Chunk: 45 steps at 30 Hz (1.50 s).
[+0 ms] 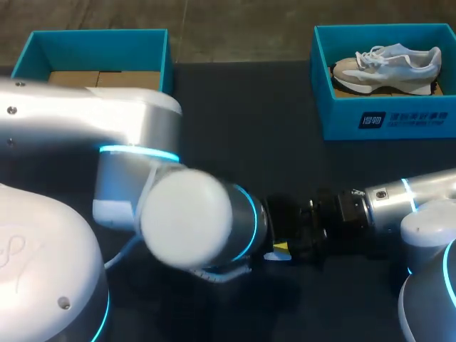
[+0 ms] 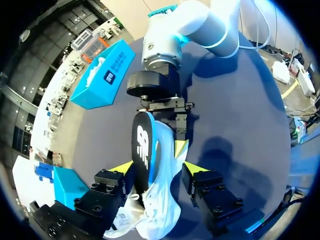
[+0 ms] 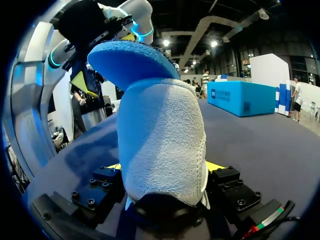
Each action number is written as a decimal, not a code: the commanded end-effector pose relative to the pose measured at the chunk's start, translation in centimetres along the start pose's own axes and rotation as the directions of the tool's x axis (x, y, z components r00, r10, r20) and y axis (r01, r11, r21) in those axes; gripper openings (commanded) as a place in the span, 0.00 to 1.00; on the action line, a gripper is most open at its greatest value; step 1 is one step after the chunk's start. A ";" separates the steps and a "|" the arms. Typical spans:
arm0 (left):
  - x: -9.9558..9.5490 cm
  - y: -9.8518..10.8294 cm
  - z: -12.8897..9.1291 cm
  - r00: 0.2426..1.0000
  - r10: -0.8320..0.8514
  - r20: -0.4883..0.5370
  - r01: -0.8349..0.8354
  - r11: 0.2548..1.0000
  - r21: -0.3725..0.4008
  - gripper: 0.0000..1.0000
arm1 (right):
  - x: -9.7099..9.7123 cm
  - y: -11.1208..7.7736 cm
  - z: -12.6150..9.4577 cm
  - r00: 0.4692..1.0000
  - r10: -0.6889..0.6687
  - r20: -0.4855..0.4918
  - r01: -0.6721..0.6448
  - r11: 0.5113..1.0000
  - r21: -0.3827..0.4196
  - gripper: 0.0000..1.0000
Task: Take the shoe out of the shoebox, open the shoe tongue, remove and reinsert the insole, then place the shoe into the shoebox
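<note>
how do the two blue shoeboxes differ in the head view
The right shoebox holds a pale sneaker; the left shoebox shows only brown cardboard inside. The right shoebox's front wall shows; my left arm covers the left shoebox's. Both are blue and open.

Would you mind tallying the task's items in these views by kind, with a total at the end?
blue shoeboxes: 2
shoes: 2
insole: 1
Total: 5
</note>
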<state>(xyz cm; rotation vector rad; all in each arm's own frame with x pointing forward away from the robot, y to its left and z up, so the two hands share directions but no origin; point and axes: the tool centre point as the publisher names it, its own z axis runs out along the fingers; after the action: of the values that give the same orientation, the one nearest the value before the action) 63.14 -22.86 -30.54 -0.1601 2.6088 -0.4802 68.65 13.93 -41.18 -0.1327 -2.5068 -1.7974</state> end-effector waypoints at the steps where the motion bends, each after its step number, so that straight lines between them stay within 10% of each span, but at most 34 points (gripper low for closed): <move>1: 0.6 0.0 0.6 1.000 0.004 0.024 -0.004 1.000 0.004 0.50 | 0.1 0.0 0.1 1.000 0.001 0.002 -0.001 1.000 0.002 0.00; 30: -0.9 -1.4 3.1 0.989 0.017 0.145 -0.020 1.000 0.021 0.37 | 0.1 0.0 0.1 1.000 0.001 0.002 -0.001 1.000 0.002 0.00; 38: -1.8 -1.4 3.5 0.987 -0.005 0.158 0.002 1.000 0.019 0.00 | 0.1 0.0 0.1 1.000 0.001 0.002 -0.001 1.000 0.002 0.00; 45: -2.4 -1.8 3.7 0.987 -0.019 0.159 0.016 1.000 0.026 0.00 | 0.1 0.0 0.1 1.000 0.001 0.002 -0.001 1.000 0.002 0.00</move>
<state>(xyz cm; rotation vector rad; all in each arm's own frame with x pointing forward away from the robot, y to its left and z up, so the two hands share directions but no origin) 66.80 -25.15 -31.96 -0.2046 2.4434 -0.4814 68.65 13.93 -41.19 -0.1328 -2.5069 -1.7973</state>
